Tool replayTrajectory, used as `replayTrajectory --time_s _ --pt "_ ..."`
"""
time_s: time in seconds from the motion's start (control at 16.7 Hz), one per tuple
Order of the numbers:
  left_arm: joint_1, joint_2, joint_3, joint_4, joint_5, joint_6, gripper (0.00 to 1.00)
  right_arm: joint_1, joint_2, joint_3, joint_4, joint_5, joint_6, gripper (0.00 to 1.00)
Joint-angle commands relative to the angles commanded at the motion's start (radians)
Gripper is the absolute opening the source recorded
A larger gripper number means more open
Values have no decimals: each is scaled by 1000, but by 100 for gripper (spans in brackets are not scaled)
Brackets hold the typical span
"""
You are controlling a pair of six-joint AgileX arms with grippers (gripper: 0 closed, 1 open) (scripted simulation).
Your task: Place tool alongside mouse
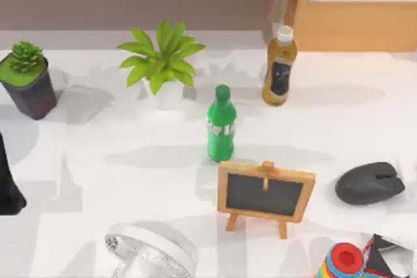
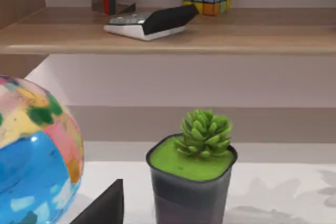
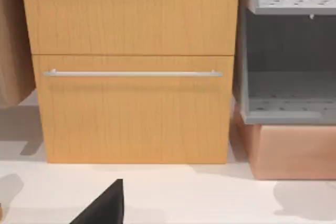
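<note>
Since no grasp shows yet, the step in hand reads as choosing and reaching for the tool.

Top view: the mouse [image 1: 369, 183] lies flat at the right of the table [image 1: 130, 174], well apart from the green bottle [image 1: 221, 124] and just right of the small chalkboard [image 1: 266, 191]. Bare table lies on the mouse's far side. The left arm [image 1: 8, 187] sits at the left edge, a black, grey and red box at the near right corner, close to the mouse. A striped, many-coloured object [image 1: 342, 262] lies beside the box. I cannot tell which item is the tool.

Left wrist view: the left gripper [image 2: 102, 208] faces the potted succulent [image 2: 191, 177], with a globe [image 2: 31, 156] close by. Open or closed: cannot tell.

Right wrist view: the right gripper [image 3: 102, 205] faces a wooden drawer unit [image 3: 131, 66]. State: cannot tell.

Judgement: use the right arm, set the tool down on the bare patch parallel to the mouse, close but not touching, and keep clear of the chalkboard, which would tip easily.
</note>
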Motion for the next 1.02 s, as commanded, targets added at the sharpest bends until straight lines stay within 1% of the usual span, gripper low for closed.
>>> replayTrajectory --time_s 0.24,0.42,0.6,1.02 --pt "0 0 0 0 0 0 100 -9 34 24 -29 0 7 100" --pt "0 0 0 0 0 0 100 -42 163 109 -127 0 30 100" --pt "0 0 0 0 0 0 100 -91 380 238 -275 -1 66 100" --pt "0 0 0 0 0 0 100 -222 1008 584 -674 -3 163 100"
